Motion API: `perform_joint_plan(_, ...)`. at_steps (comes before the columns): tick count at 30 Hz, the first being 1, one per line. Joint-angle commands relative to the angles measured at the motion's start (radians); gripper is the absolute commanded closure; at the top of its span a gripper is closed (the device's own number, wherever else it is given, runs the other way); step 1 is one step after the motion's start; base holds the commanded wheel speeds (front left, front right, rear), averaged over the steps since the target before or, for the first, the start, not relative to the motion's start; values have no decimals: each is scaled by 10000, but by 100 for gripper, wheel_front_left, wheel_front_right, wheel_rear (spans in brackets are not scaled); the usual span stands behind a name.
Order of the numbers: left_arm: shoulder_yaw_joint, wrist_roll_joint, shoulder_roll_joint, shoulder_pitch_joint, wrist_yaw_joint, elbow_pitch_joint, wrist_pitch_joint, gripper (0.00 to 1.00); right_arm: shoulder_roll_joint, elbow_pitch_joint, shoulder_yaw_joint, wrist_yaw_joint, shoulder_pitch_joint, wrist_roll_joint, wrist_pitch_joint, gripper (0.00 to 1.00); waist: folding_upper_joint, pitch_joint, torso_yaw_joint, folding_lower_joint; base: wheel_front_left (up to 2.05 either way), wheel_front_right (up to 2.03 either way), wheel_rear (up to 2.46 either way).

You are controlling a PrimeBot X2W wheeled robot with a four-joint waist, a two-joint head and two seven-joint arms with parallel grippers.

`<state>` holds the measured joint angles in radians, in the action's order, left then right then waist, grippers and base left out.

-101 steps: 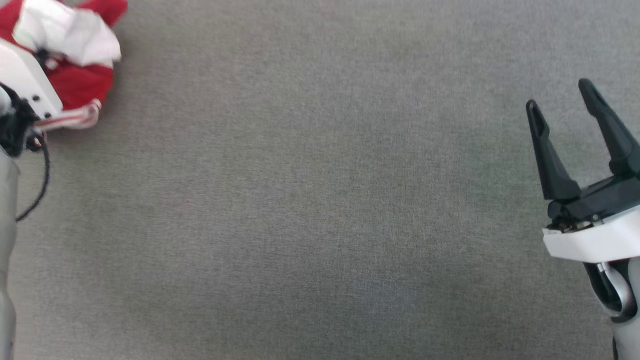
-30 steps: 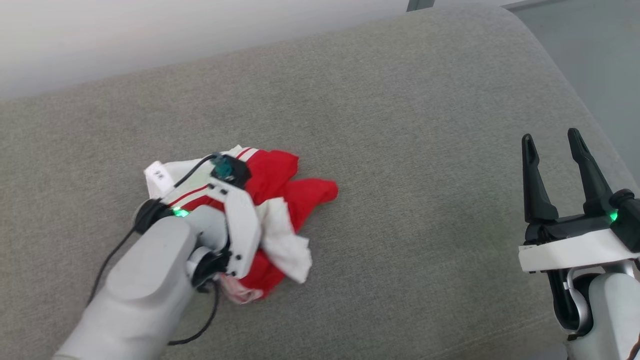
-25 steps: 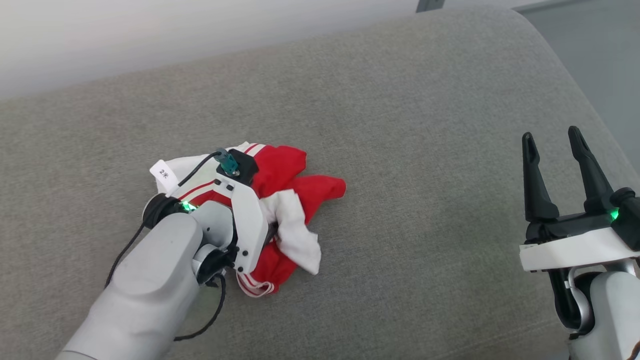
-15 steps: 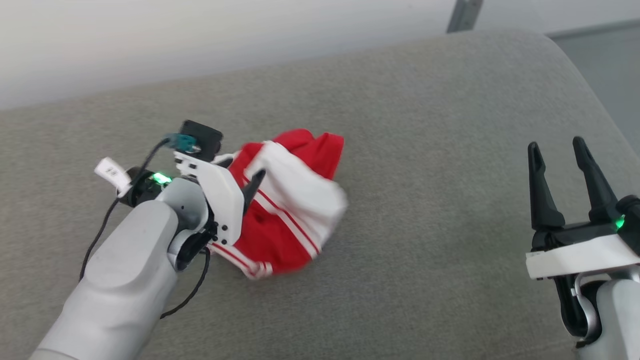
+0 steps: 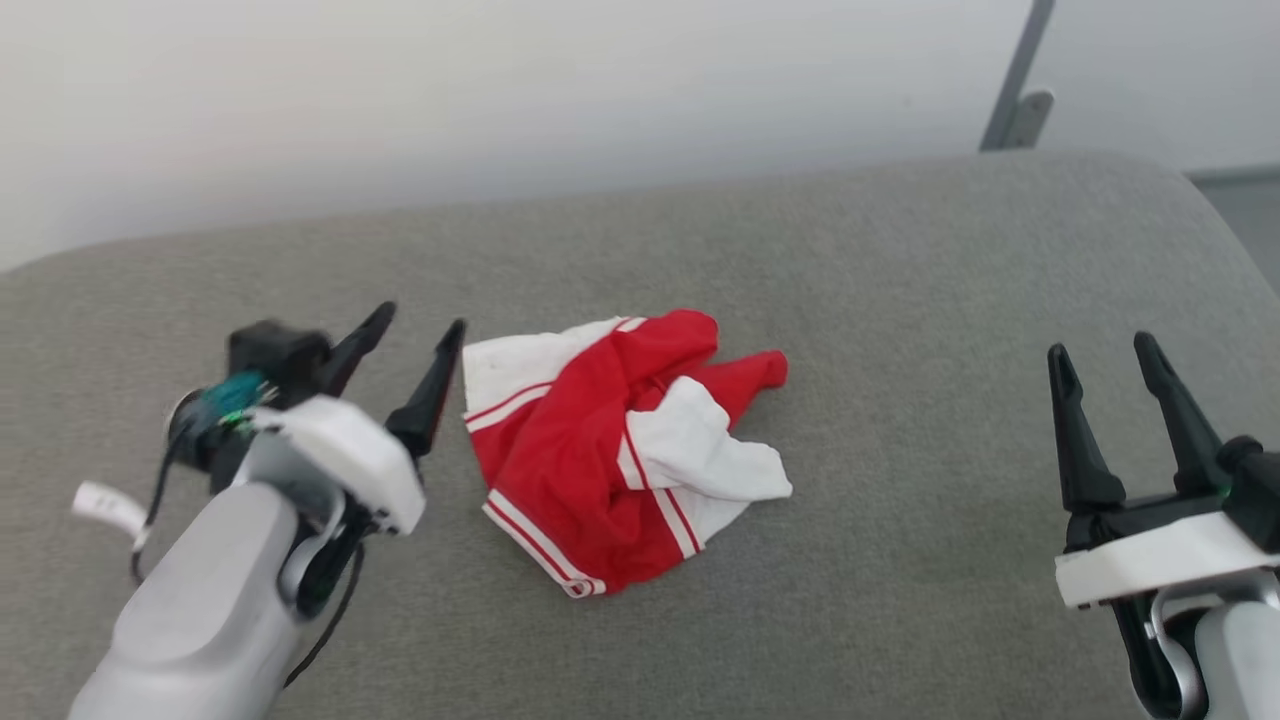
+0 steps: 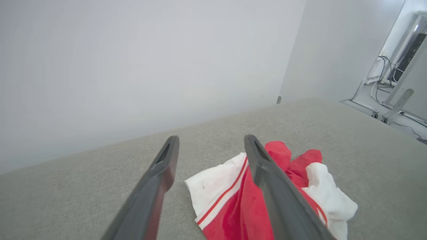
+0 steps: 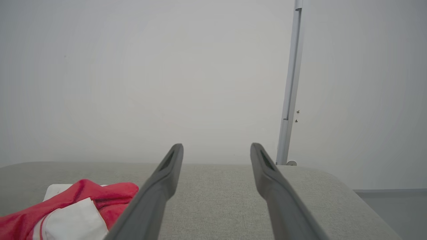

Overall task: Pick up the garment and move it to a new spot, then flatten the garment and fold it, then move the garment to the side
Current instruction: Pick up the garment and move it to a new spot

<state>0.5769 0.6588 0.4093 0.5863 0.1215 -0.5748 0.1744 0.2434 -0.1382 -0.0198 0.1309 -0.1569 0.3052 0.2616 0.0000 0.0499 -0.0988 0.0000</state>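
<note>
Red soft fabric with white sleeve ends and thin stripe trim, the garment (image 5: pixel 620 450) lies crumpled near the middle of the grey woven padded surface (image 5: pixel 900 300), with nothing holding it. The left gripper (image 5: pixel 420 320) hovers just beside its left edge, long dark fingers spread and empty. The right gripper (image 5: pixel 1100 347) sits well apart at the right, likewise spread and empty.

The likely trouble is the bunching. White cloth lies folded over the red, so a pinch could catch several layers and drag the lump instead of spreading it.

Open room lies between the garment and the right gripper, and toward the near side. The far edge meets the pale wall (image 5: pixel 500 100). The right corner rounds off, and cloth could slide away there.
</note>
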Motion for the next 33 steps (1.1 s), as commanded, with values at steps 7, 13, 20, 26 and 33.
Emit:
perform_joint_plan(7,-852,92,413,-1215,-371,525,847,0,65,-18,-140,-3,369,-63,49,0,0,-468,351,0,0,0,0)
perform_joint_plan(13,-2110,-305,482,-2440,-549,1639,919,0,145,44,-215,-3,518,-62,49,0,0,-506,502,0,0,0,0)
perform_joint_plan(20,-3898,-949,20,-3876,-428,2719,927,0,103,76,-199,-3,644,-50,49,0,0,-540,689,0,0,0,0)
perform_joint_plan(26,-5284,-1562,-508,-4920,-163,3329,927,0,127,-8,-281,-3,748,-12,50,0,0,-561,812,0,0,0,0)
perform_joint_plan(33,-6516,-2074,-1195,-5862,49,3731,928,0,42,29,-170,-3,907,-97,50,0,0,-590,930,0,0,0,0)
